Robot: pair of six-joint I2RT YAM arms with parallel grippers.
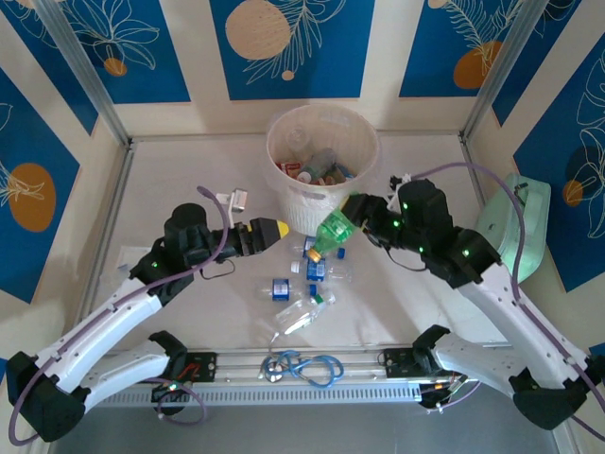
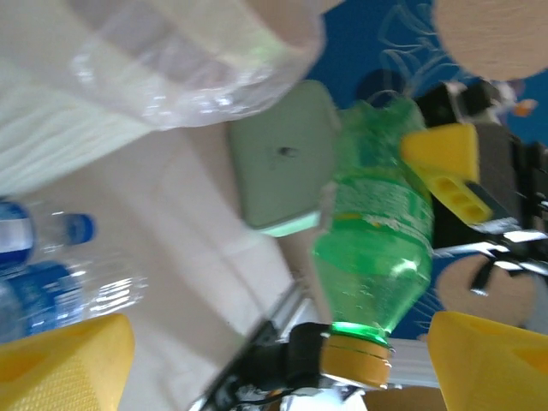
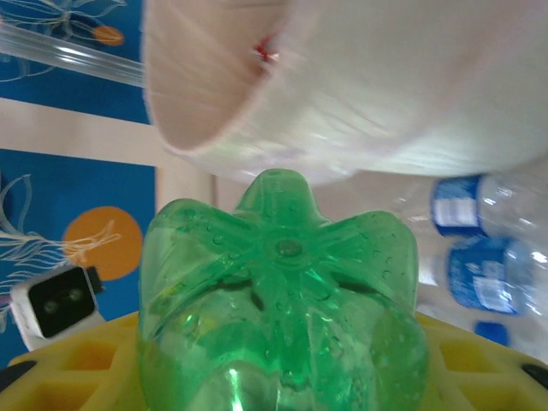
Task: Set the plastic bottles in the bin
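1. Bottles [image 1: 317,170] of several colours lie inside the tall round cream-white ribbed plastic bin [image 1: 304,203], which stands at the far middle of the pale table [image 1: 180,189].
2. Just in front of the bin's near wall, the right gripper [image 1: 350,219] is clamped on a green plastic bottle with an orange-yellow cap [image 1: 331,232]. It holds the bottle off the table, with the cap end slanting down toward the left arm.
3. From the right wrist, the green bottle's ridged base [image 3: 287,248] faces the lens. It sits between that gripper's yellow fingers [image 3: 479,368], and the bin's rim is right above it.
4. The left gripper [image 1: 271,230] hangs to the left of the green bottle, near its cap but apart from it. Its yellow fingers [image 2: 60,364] are spread wide with nothing between them.
5. Clear plastic bottles with blue labels [image 1: 317,270] lie on the table under the green bottle. One more clear bottle [image 1: 301,315] lies on its side nearer the arm bases.
6. A mint-green case [image 1: 515,227] leans at the table's right edge.
7. A blue cable loop [image 1: 307,364] rests on the near rail between the bases.
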